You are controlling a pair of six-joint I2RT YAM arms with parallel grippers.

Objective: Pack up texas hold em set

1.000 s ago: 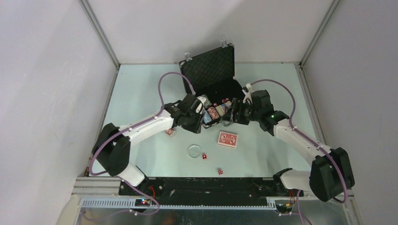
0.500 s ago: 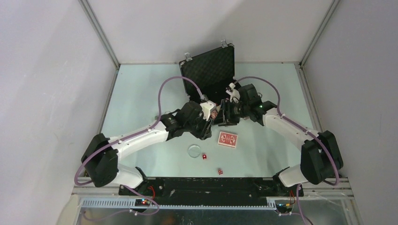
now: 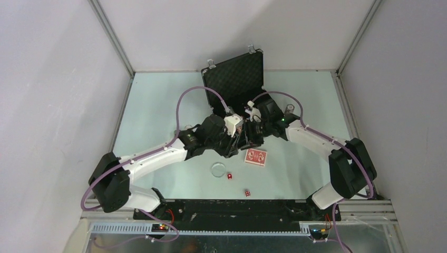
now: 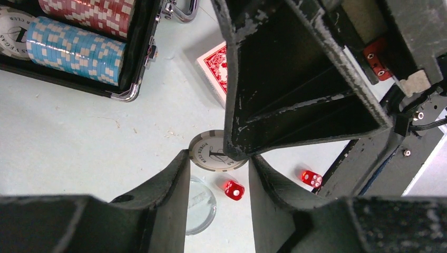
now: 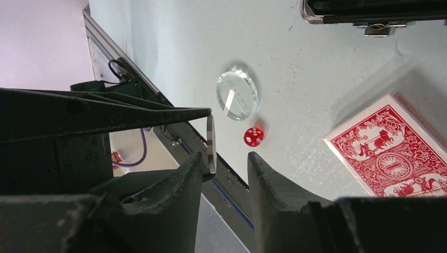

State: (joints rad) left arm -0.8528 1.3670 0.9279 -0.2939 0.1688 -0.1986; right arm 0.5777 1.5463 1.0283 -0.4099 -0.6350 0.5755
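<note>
Evidently the left gripper [image 4: 219,158], jaws narrow, pinches one chip [image 4: 210,152] by its rim. The right gripper [image 5: 225,158] is still closing, one finger beside the chip's face. The chip looks light, stiff and slick-edged, so its flat faces should give the surer hold. The open case [image 3: 234,74] is at 12 o'clock, cards [image 5: 392,153] at 5, disc [image 5: 237,95] and a die [image 5: 253,136] near 7.

Disc [image 3: 218,169] left of cards [image 3: 255,156], die [image 3: 230,176] apparently just beside

A lab test cell — white panel walls [image 3: 52,79], aluminium frame rails [image 3: 110,37].
</note>
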